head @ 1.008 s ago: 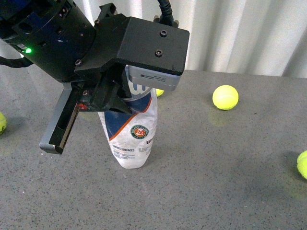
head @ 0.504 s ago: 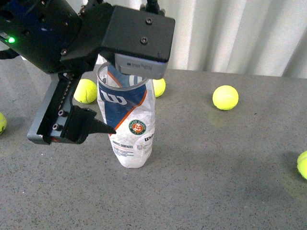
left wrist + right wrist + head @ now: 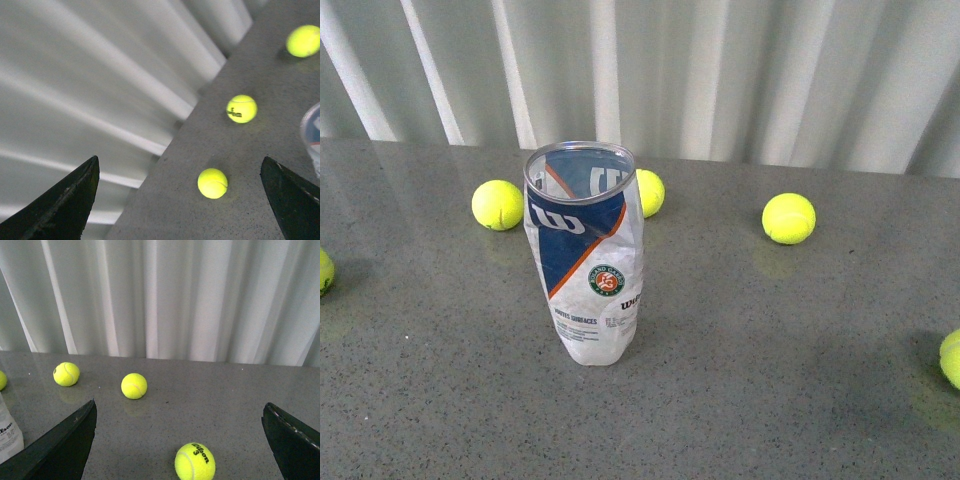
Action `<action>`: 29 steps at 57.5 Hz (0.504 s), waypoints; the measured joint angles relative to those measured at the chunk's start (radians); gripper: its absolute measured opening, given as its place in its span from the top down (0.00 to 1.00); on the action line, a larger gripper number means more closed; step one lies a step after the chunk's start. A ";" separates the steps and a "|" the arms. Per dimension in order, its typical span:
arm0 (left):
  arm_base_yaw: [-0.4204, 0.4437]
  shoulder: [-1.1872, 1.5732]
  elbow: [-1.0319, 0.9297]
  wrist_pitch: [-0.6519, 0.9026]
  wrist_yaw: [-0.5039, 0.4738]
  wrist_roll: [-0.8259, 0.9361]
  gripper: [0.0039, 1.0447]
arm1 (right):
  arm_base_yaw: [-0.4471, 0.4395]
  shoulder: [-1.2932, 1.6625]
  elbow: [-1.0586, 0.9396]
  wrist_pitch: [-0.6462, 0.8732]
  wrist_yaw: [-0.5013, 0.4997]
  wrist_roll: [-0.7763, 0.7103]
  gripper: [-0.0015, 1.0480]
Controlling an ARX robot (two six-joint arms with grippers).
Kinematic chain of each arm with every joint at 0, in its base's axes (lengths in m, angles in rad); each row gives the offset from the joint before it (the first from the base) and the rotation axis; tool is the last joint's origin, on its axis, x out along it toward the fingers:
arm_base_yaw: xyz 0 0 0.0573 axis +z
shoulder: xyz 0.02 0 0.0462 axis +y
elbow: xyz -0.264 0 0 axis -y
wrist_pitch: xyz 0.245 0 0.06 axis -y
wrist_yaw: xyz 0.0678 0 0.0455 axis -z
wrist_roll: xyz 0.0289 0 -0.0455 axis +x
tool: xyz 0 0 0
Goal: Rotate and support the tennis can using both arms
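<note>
The front camera looks down across the grey table [image 3: 800, 380] toward the curtain [image 3: 720, 70], while both wrist cameras sit low, peering between spread fingertips, sharing scattered tennis balls [image 3: 134, 385] and the can's [image 3: 585, 255] edge.

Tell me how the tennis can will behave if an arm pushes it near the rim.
The tennis can stands upright, tall on a narrow base, so a push near the rim would likely tip it. It looks empty and open-topped, so probably light. Its wall looks crumpled, so it may flex rather than stay stiff.

The tennis can [image 3: 585, 255] stands upright on the table [image 3: 770, 380], tennis balls [image 3: 789, 218] scattered behind and beside it.
</note>
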 joint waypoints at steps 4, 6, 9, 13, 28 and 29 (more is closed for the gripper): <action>0.081 -0.061 -0.087 0.053 0.022 -0.104 0.06 | 0.000 0.000 0.000 0.000 0.000 0.000 0.07; 0.116 -0.085 -0.125 0.066 0.029 -0.153 0.06 | 0.000 0.000 0.000 0.000 0.000 0.000 0.07; 0.177 -0.123 -0.189 0.080 0.053 -0.212 0.06 | 0.000 0.000 0.000 0.000 0.000 0.000 0.07; 0.260 -0.172 -0.274 0.094 0.094 -0.298 0.06 | 0.000 0.000 0.000 0.000 0.000 0.000 0.07; 0.385 -0.336 -0.637 0.497 -0.025 -0.749 0.28 | 0.000 0.000 0.000 0.000 0.000 0.000 0.07; 0.374 -0.351 -0.654 0.523 -0.035 -0.776 0.31 | 0.000 0.000 0.000 0.000 0.000 0.000 0.07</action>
